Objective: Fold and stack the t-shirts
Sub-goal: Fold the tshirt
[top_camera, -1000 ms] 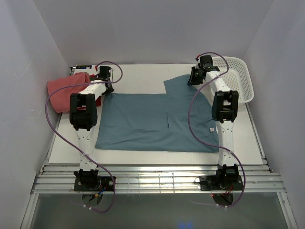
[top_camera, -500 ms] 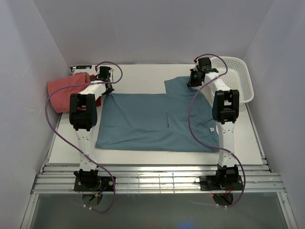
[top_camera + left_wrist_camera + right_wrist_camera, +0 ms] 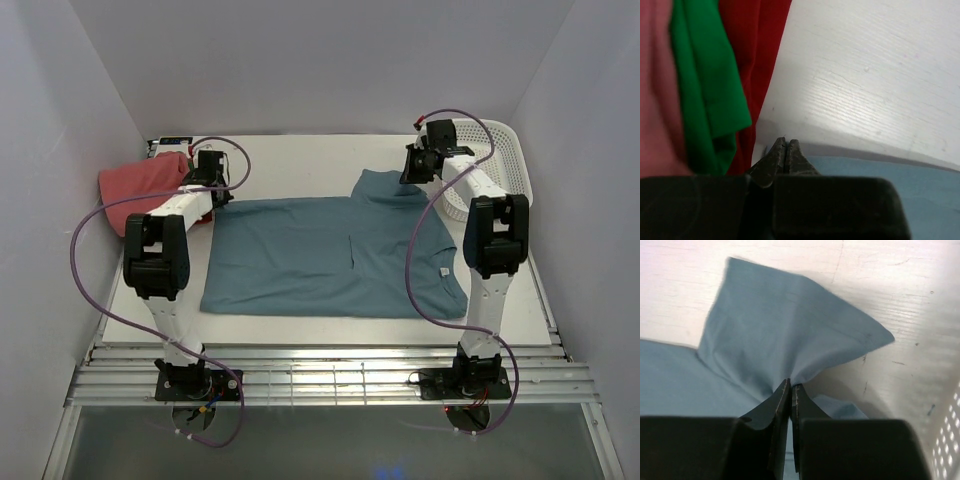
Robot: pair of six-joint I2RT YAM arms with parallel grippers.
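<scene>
Since 1 s ago both end effectors went from part-open to clenched. Right end effector (image 3: 414,172), at 1 o'clock on the counter (image 3: 300,160), was grasping the far R sleeve of the teal t-shirt (image 3: 330,255). That corner got drawn in and looked lifted, less spread toward the basket (image 3: 505,150). Left end effector (image 3: 213,190), at 11 o'clock, was clenched at the shirt's far L corner, and its elbow had swung out to 9 o'clock. The rest of the shirt lay flat mid-counter. Judged: grasp phase done, far edge ready to be pulled toward 6 o'clock for a fold; stacking not yet started.

View diffs:
- Right wrist showed cloth bunched into the shut tips, sleeve fanning out toward 12; top cam couldn't confirm the pinch.
- Left wrist showed tips shut, teal at 4 o'clock of them, but cloth betw. tips couldn't be told.
- Left wrist also showed the green tee (image 3: 705,85) and red tee (image 3: 757,55) beside the pink tee (image 3: 145,185); top cam showed mostly pink and hardly any green.
</scene>
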